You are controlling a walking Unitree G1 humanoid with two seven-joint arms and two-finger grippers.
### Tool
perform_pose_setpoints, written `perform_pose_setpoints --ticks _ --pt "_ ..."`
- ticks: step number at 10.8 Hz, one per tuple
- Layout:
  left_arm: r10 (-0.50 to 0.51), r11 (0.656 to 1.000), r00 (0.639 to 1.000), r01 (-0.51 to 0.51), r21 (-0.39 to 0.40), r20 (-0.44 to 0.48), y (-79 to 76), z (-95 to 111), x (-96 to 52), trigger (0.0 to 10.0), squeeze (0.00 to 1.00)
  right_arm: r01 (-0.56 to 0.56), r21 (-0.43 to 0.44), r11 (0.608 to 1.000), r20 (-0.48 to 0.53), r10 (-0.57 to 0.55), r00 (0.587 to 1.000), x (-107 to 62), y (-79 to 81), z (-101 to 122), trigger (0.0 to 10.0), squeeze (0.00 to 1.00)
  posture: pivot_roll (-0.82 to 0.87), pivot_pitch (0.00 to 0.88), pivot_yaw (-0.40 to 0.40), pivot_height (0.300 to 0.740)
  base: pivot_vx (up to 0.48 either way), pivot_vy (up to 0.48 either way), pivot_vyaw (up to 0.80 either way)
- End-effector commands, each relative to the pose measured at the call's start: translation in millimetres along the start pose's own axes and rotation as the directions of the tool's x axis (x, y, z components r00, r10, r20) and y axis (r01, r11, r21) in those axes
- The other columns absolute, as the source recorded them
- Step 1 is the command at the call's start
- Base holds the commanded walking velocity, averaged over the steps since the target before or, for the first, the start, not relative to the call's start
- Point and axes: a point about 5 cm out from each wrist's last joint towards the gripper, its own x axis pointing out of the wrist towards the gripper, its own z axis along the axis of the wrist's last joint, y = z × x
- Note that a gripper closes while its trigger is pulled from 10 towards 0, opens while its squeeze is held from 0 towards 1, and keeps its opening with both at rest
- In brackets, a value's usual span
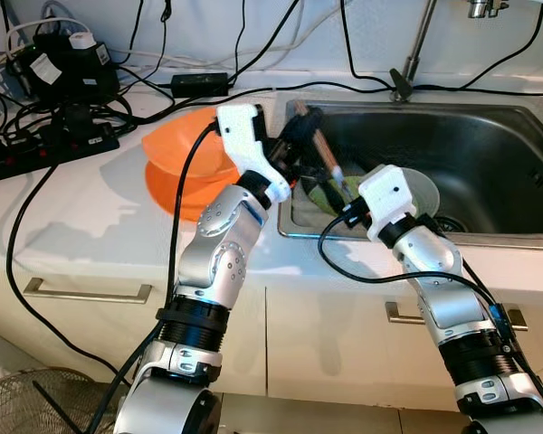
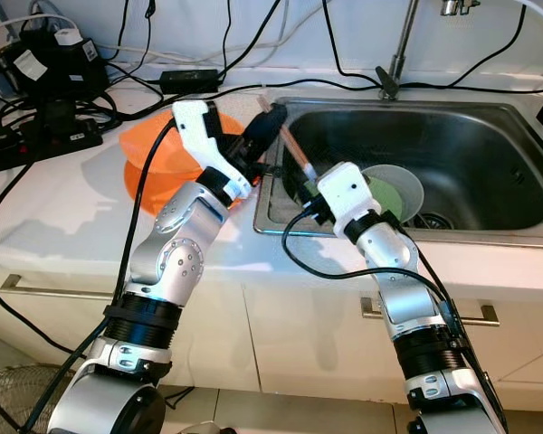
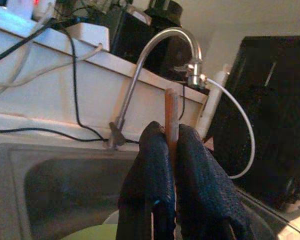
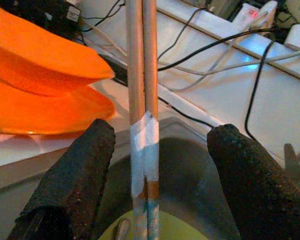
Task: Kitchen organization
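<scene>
Your left tool (image 1: pixel 300 136) is clamped on the taped chopsticks (image 4: pixel 144 125) above the sink (image 1: pixel 489 158), the right tool (image 4: pixel 155 185) gaping around them; judged a handover, next needing the right to close.

My left pincer (image 3: pixel 171 150) raised with fingers pressed together, my right pincer (image 4: pixel 157 165) spread wide, both arms reached forward

Chopsticks (image 1: pixel 324 152) lower tips hidden behind right hand (image 1: pixel 344 194); faucet (image 1: pixel 414 50) top cut off.
</scene>
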Motion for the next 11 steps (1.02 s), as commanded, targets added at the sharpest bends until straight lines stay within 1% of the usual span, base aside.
perform_pose_setpoints --ticks 1,2,3,4,8,11 --pt "-0.019 1.0 1.0 0.019 -0.004 -0.006 -4.0 -1.3 -1.5 10.0 0.0 0.03 -0.019 0.999 0.014 -0.03 0.999 4.0 -6.5 4.6 10.0 0.0 0.03 0.0 0.064 0.74 0.0 0.0 0.0" --pt "-0.029 1.0 1.0 0.029 -0.005 -0.009 -5.0 -0.8 -1.9 10.0 0.0 0.044 -0.028 0.999 0.006 -0.044 0.999 4.8 -7.6 3.2 10.0 0.0 0.03 0.0 0.064 0.74 0.0 0.0 0.0" --pt "-0.034 0.999 0.999 0.034 -0.004 -0.013 -5.3 -0.9 -2.3 10.0 0.0 0.057 -0.031 0.998 0.01 -0.057 0.998 6.8 -7.7 4.4 4.1 0.0 0.03 0.0 0.064 0.74 0.0 0.0 0.0" --pt "-0.034 0.999 0.999 0.034 -0.007 -0.015 -5.7 -1.4 -2.8 10.0 0.0 0.061 -0.026 0.998 0.018 -0.06 0.998 7.2 -7.5 5.6 0.0 0.0 0.03 0.0 0.065 0.74 0.0 0.0 0.0" --pt "-0.031 0.999 0.999 0.031 -0.014 -0.021 -6.2 -3.2 -3.6 10.0 0.0 0.055 -0.028 0.998 0.017 -0.054 0.998 5.9 -5.2 4.6 0.0 0.0 0.02 0.0 0.063 0.74 0.0 0.0 0.0" --pt "-0.017 1.0 1.0 0.017 -0.012 -0.023 -4.1 -3.0 -3.1 10.0 0.0 0.059 -0.01 0.998 0.027 -0.059 0.998 6.4 -5.7 6.1 0.0 0.0 0.03 0.0 0.063 0.74 0.0 0.0 0.0"
